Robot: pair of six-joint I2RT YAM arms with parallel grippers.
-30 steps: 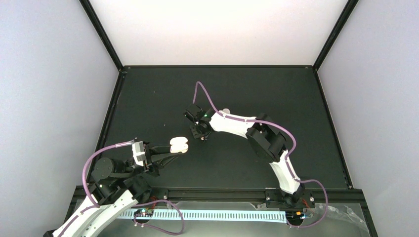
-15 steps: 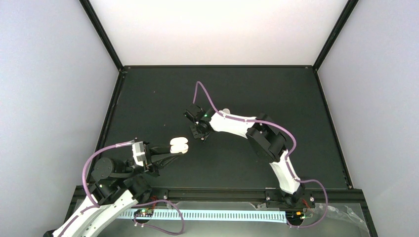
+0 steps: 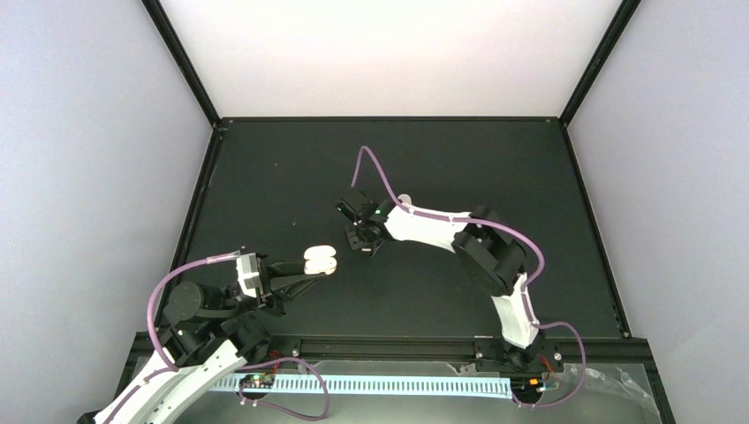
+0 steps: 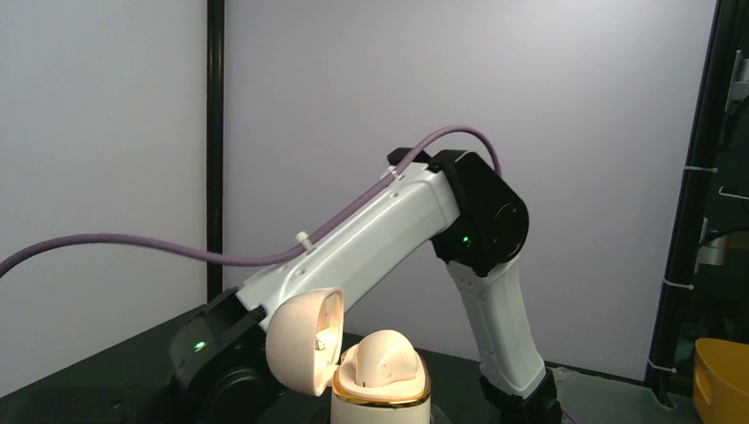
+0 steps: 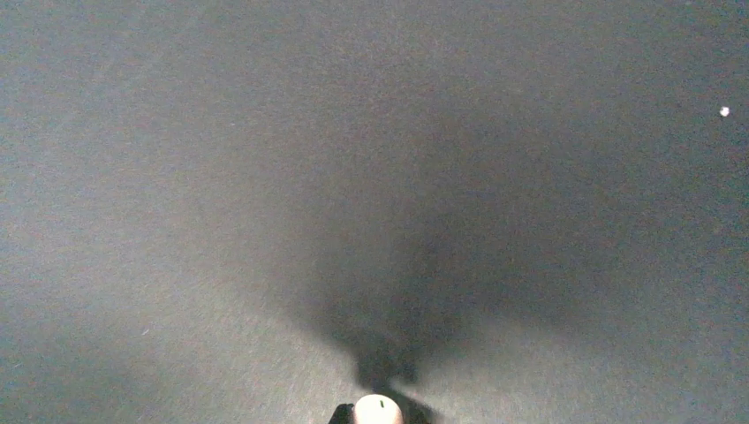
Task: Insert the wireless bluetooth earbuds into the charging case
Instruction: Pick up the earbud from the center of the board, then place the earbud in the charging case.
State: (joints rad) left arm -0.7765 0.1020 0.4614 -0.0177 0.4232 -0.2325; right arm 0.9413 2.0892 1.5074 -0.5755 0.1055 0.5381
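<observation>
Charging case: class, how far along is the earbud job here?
Done: the charging case stands open, lid tipped back, gripped by the left hand. In hand: the right hand holds one earbud above the table. Left: carry it over and seat it; whether the case already holds a bud is unclear.

The charging case (image 4: pixel 380 389) is cut off by the left wrist view's bottom edge, its base unseen. Only the tip of a beige earbud (image 5: pixel 378 412) clears the right wrist view's bottom edge.

Matte black tabletop (image 3: pixel 265 177); black frame posts (image 3: pixel 181 62); pale lavender side walls (image 3: pixel 79 177); bright white rear panel (image 3: pixel 389 53), glowing.
</observation>
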